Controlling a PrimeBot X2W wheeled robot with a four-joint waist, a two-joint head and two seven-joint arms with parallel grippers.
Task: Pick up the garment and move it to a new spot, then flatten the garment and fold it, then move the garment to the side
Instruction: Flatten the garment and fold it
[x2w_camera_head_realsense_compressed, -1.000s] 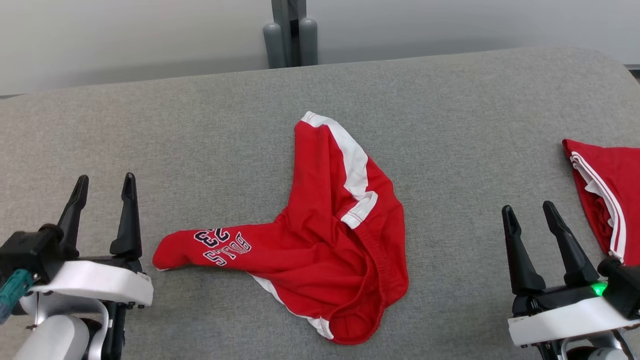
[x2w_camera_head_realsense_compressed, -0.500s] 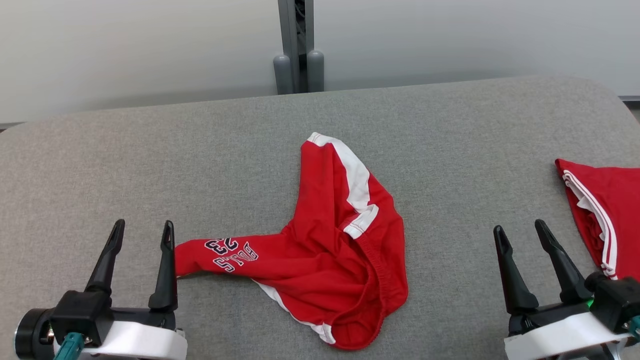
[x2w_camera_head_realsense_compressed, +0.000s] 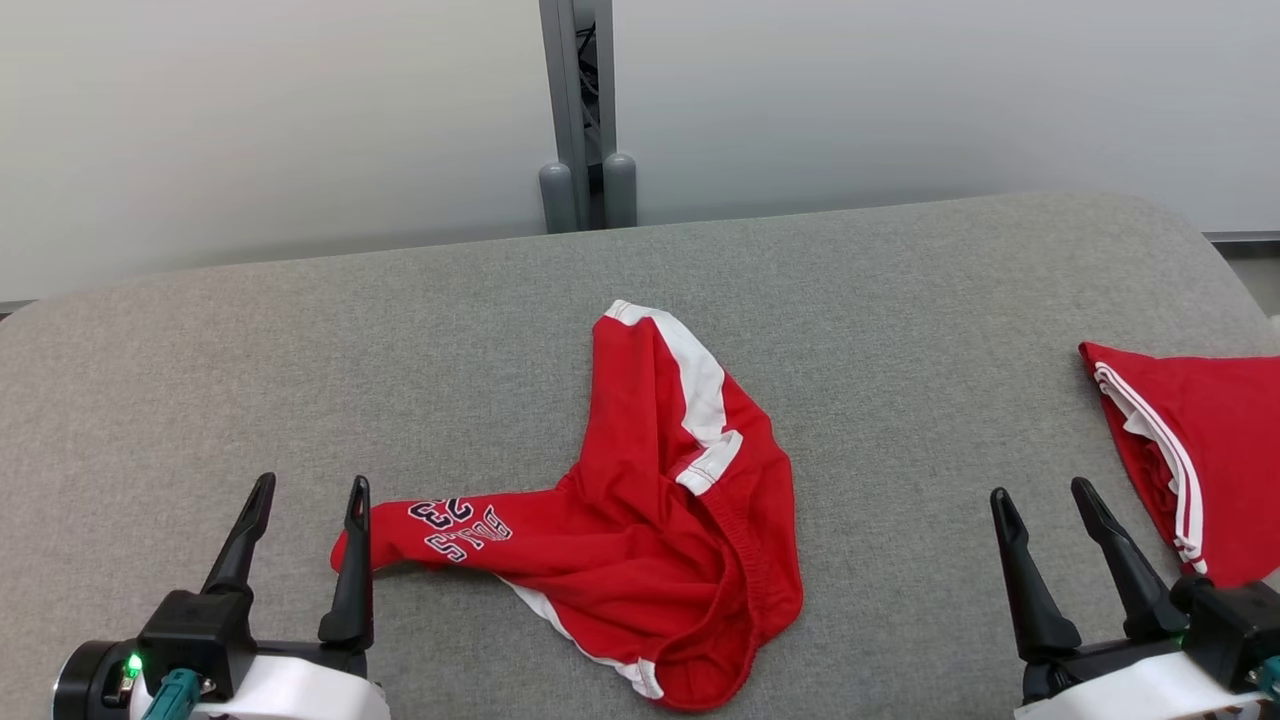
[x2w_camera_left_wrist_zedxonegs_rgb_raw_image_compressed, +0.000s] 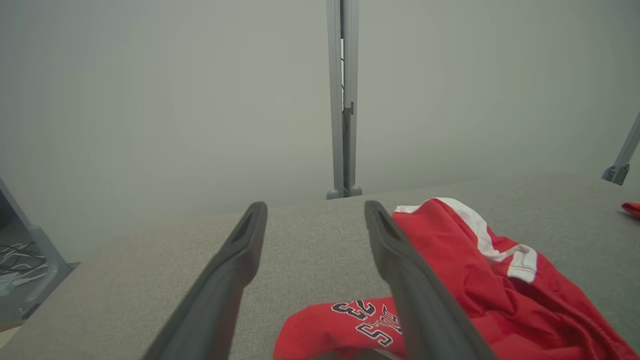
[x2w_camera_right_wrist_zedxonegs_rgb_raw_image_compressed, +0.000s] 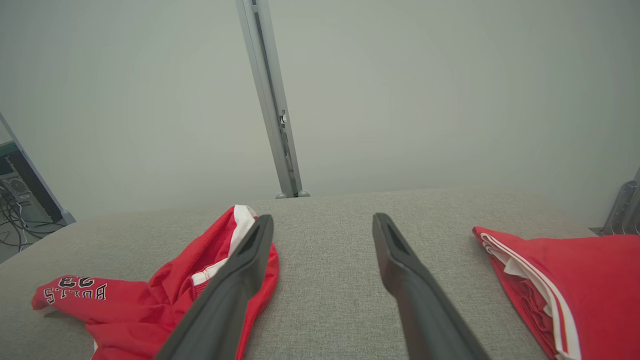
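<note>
Jaws gape empty either side of the crumpled red, white-trimmed garment (x2w_camera_head_realsense_compressed: 640, 520), apparently printed BULLS 23.

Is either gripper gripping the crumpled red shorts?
No; the left gripper and right gripper stand open, and the shorts lie loose on the grey surface.

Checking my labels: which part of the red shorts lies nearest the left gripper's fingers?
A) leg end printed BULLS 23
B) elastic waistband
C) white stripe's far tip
A: on the red shorts, the printed leg end lies right beside the left gripper in the head view.
</note>
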